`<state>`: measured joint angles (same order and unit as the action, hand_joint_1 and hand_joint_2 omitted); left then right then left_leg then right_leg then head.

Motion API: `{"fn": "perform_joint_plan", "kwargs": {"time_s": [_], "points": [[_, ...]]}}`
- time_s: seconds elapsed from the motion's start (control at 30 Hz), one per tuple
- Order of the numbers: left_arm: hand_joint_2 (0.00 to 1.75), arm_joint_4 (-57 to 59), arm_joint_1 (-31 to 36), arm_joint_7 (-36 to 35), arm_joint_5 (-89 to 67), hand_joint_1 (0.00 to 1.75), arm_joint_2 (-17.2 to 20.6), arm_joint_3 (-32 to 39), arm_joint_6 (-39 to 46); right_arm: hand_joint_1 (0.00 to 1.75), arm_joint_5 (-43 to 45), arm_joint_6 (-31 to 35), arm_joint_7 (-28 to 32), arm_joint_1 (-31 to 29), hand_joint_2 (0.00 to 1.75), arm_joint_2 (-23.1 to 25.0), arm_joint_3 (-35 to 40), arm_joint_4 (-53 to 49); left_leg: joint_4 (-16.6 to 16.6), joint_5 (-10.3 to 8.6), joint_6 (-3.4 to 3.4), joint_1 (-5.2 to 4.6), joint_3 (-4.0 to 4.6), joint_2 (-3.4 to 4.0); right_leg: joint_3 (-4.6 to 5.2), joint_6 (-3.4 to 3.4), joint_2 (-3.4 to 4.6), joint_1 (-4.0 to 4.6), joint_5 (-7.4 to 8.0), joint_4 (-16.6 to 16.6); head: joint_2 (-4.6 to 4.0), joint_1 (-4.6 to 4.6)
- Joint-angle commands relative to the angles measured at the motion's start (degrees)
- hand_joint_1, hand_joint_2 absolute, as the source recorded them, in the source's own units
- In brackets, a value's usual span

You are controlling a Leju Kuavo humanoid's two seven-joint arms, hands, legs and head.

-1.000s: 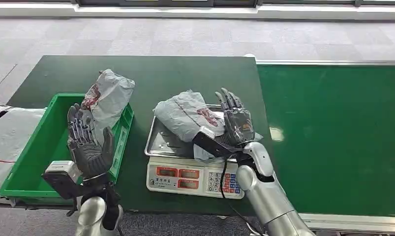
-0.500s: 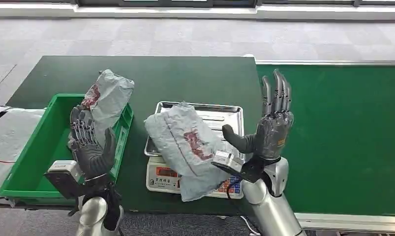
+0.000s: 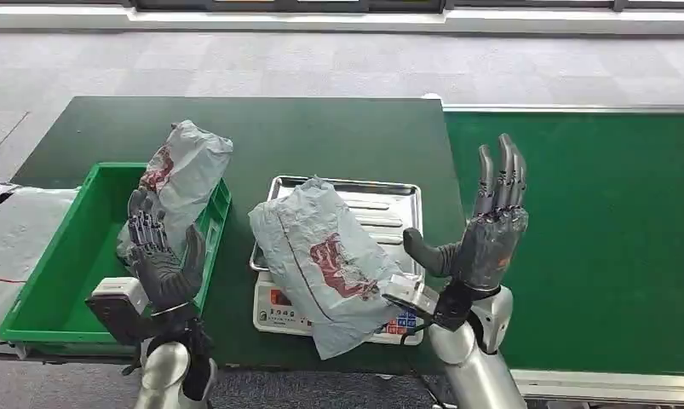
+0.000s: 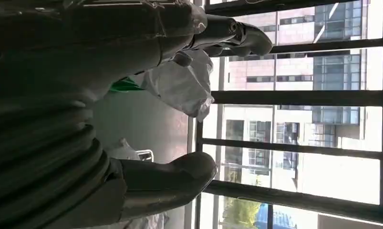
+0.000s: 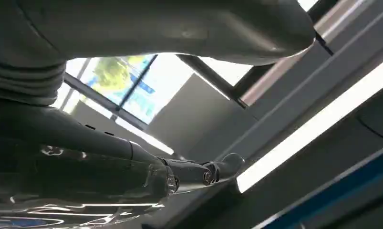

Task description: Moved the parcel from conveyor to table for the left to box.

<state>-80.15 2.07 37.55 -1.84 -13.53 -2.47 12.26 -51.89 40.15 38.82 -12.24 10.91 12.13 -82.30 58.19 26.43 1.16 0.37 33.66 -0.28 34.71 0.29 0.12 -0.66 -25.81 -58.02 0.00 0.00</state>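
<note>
The right hand (image 3: 489, 243) has let go of the parcel (image 3: 325, 260) and lifted off to lower right of centre, palm turned toward the parcel, fingers straight and close together, thumb out, holding nothing. A second ago it lay on the parcel over the scale (image 3: 342, 247). The parcel now lies tilted across the scale's tray, its lower end draped over the display, at centre frame. So the right hand's share looks done, and the pick-up falls to the left.

The left hand (image 3: 163, 256) stays raised at lower left over the green bin (image 3: 61, 281), fingers apart, empty. A second parcel (image 3: 185, 175) leans on the bin's rim behind it; whether the fingertips touch it I cannot tell.
</note>
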Motion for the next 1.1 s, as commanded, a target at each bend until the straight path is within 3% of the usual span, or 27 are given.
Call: {"fn": "perform_joint_plan", "kwargs": {"time_s": [0.03, 0.2, 0.33, 0.97, 1.1], "points": [[1.75, 6.93, 2.35, -3.71, -7.89, 0.00, 1.35, -1.73, 4.38, 0.00, -7.37, -0.15, 1.18, 3.97, 1.75, 8.08, -5.67, -33.83, 0.03, 0.01, -0.01, -0.08, 0.11, -0.15, 0.10, -0.02, -0.18, -0.07, -0.09, -0.11, 0.00, 0.00], [1.75, 4.17, 2.19, -4.36, -20.37, 0.00, 4.04, -8.77, 0.84, 0.00, -5.76, -0.15, 1.18, 4.79, 1.75, 7.48, -5.38, -30.35, -0.16, -0.01, -0.02, -0.02, -0.16, -0.21, -0.22, -0.05, -0.25, 0.03, -0.09, 0.15, 0.00, 0.00], [1.75, 2.61, 3.18, -6.15, -24.93, 0.00, 3.23, -11.01, -0.92, 0.00, -3.46, -0.15, 1.18, 3.87, 1.75, 7.15, -5.61, -26.72, -0.14, -0.04, -0.05, 0.00, -0.14, -0.08, -0.19, -0.05, -0.12, 0.03, -0.01, 0.16, 0.00, 0.00], [1.75, 2.03, 4.56, -7.88, -25.78, 0.00, 2.91, -15.63, -5.33, 0.00, -2.85, -0.15, 1.18, 5.18, 1.75, 7.69, -5.87, -24.65, -0.18, -0.05, -0.07, 0.02, -0.28, -0.05, -0.31, -0.03, -0.11, 0.02, 0.02, 0.19, 0.00, 0.00], [1.75, 10.05, 7.71, -9.45, -23.69, 0.00, 1.45, -14.91, -7.69, 0.00, -2.23, -0.15, 1.18, 5.29, 1.75, 7.89, -4.99, -24.19, -0.14, -0.05, -0.05, 0.02, -0.22, -0.06, -0.26, -0.03, -0.11, 0.02, 0.03, 0.16, 0.00, 0.00]]}}
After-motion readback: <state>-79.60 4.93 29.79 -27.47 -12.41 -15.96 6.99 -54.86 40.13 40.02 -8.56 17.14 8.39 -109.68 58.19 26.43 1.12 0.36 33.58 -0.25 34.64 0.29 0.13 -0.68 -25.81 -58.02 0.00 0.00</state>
